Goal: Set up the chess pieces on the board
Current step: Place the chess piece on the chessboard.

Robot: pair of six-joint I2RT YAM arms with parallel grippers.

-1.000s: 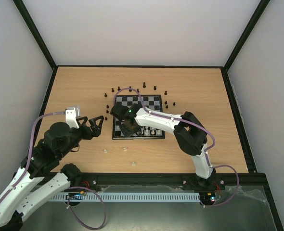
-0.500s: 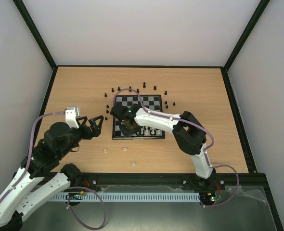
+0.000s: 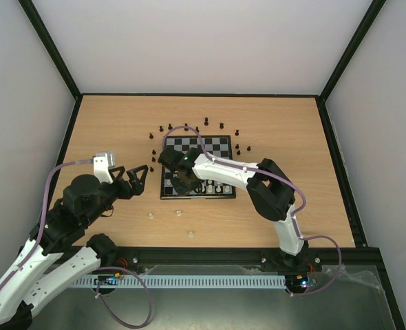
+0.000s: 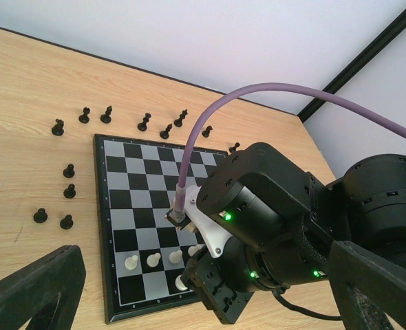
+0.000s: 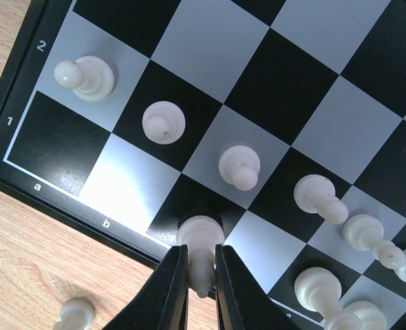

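The board [image 3: 197,147] lies mid-table with a row of cream-white chess pieces [image 5: 164,122] on its near ranks. My right gripper [image 5: 201,276] is shut on a white piece [image 5: 201,240] whose base rests on a black square in the first rank, near the front edge. In the top view the right gripper [image 3: 182,180] is over the board's near-left corner. Black pieces [image 3: 206,122] stand on the table around the board's far and left sides. My left gripper [image 3: 138,179] is open and empty, left of the board; its fingers [image 4: 32,294] frame the left wrist view.
Three loose white pieces [image 3: 150,215] lie on the wooden table between the board and the arm bases; one shows in the right wrist view [image 5: 76,315]. The right arm [image 4: 272,206] covers the board's near-right part in the left wrist view. A black rail edges the table.
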